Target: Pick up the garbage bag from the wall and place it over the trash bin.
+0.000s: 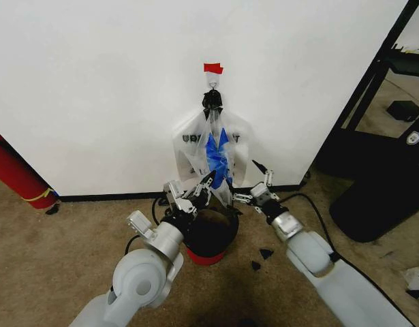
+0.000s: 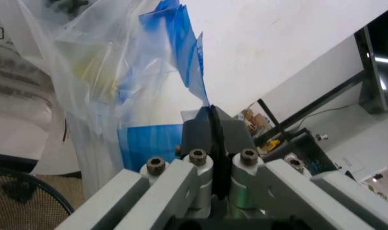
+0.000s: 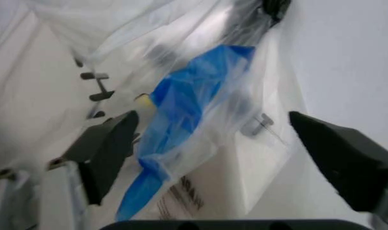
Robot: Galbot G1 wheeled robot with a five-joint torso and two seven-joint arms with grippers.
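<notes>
While the garbage bag [image 1: 212, 146] hangs from the hook [image 1: 213, 85] on the wall [image 1: 93, 82], directly above the trash bin [image 1: 210, 235] on the floor, the left gripper [image 2: 212, 125] is pressed together on a blue tape patch [image 2: 181, 52] at the bag's lower part. The right gripper [image 3: 213, 148] is spread wide, its fingers [image 3: 111, 148] on either side of the bag's blue-taped folds without closing on them.
</notes>
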